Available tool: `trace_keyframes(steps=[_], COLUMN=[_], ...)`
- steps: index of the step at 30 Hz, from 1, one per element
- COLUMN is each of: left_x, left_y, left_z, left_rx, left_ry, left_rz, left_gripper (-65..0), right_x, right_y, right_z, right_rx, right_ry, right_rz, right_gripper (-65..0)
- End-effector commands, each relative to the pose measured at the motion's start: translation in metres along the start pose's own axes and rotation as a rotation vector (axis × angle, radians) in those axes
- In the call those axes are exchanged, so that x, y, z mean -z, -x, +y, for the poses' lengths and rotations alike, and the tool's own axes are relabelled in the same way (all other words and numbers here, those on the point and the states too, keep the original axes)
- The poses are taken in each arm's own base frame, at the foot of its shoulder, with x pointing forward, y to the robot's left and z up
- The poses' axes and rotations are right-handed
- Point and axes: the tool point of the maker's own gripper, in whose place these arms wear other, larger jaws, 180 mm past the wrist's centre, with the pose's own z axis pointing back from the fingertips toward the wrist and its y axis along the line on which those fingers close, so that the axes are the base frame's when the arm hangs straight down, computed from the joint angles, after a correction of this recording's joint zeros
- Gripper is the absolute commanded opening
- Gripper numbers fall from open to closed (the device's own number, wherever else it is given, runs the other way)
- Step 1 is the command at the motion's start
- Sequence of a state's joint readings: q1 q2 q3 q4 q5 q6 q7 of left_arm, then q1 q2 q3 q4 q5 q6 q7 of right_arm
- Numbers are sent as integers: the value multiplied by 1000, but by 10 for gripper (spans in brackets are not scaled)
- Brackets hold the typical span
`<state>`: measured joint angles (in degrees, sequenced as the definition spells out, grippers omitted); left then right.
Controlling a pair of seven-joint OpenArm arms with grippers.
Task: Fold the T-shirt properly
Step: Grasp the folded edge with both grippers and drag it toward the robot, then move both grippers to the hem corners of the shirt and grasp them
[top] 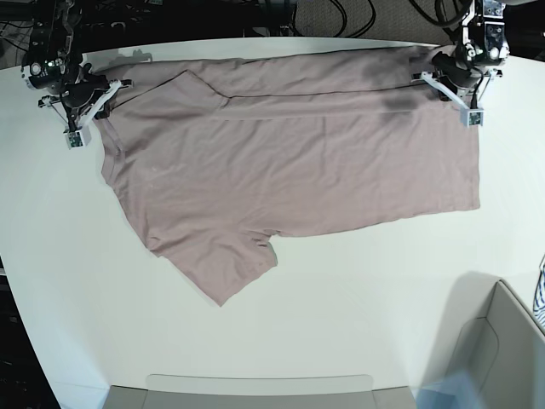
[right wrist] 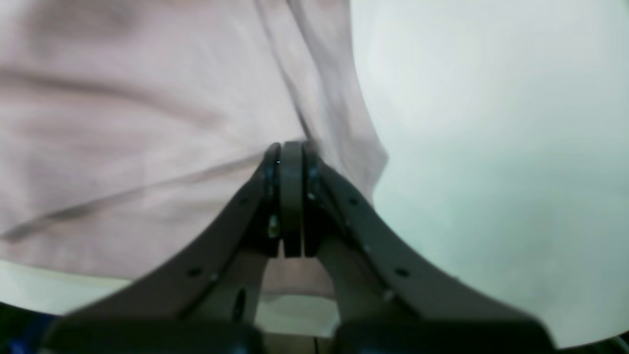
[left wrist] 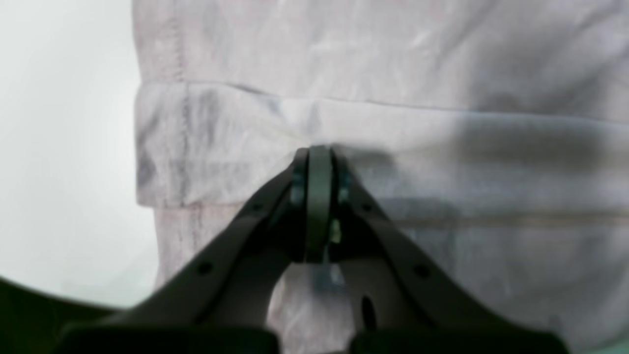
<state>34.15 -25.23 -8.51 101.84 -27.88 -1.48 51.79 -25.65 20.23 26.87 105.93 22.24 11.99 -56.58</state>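
1. T-shirt [top: 289,162], dusty mauve-pink, lies spread on white tabletop [top: 358,307], folded lengthwise so one short sleeve [top: 226,273] sticks out toward the near edge.
2. Far long edge of the shirt runs along the back of the tabletop, with a fold line just inside it.
3. Left gripper [top: 467,95] sits at the shirt's far corner on the base view's right; fingers [left wrist: 319,167] pressed fully together, pinching a doubled hem band of the fabric [left wrist: 393,162].
4. Right gripper [top: 78,111] sits at the opposite far corner, base view's left; fingers [right wrist: 291,167] fully closed on the shirt [right wrist: 147,147] near its side edge.
5. Both wrist views blurred; cloth reaches right up to the fingertips in each.
6. Grey bin walls [top: 485,341] at the near right corner, a strip of blue-and-white striped cloth [top: 540,298] at the right edge, well apart from the shirt.
7. Cables and dark clutter [top: 341,13] behind the tabletop.
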Motion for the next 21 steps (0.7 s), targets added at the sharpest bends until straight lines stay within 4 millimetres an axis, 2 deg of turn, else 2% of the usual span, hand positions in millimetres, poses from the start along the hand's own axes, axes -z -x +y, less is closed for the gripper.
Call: trace_keyframes(steps=[1,5,10,13,17,19,21], left_x=[-6,-21,-28,-33,-38,-38,-35], left_y=[7,-28,-45,-73,-97,-103,-103], left_z=[-7,-3,15,26,31,28,21], left_rx=[12,4,-28,-58,-82,-83,-101], left_ry=[25,11,-31,-55,-62,-53,-36], left_rz=[38,-68,-119,-194,-258,-259,-238], left_gripper=[-650,-650,-650,-650,-650,-650,-650], right_x=[-10,-29,-34,-33,-8,15,42], right_y=[-18,-39,-48,-86,-133,-154,-160], right_z=[-8,-13,-13,-6,10,12,12], right_rx=[-9,-5,-13,-23,-47,-76,-110], right_ry=[34,71,78,59,-4,2,21], right_rz=[-63,-143,-178,-273,-315,-295,-230], right_gripper=[-650,-650,-650,-650,-650,-650,-650])
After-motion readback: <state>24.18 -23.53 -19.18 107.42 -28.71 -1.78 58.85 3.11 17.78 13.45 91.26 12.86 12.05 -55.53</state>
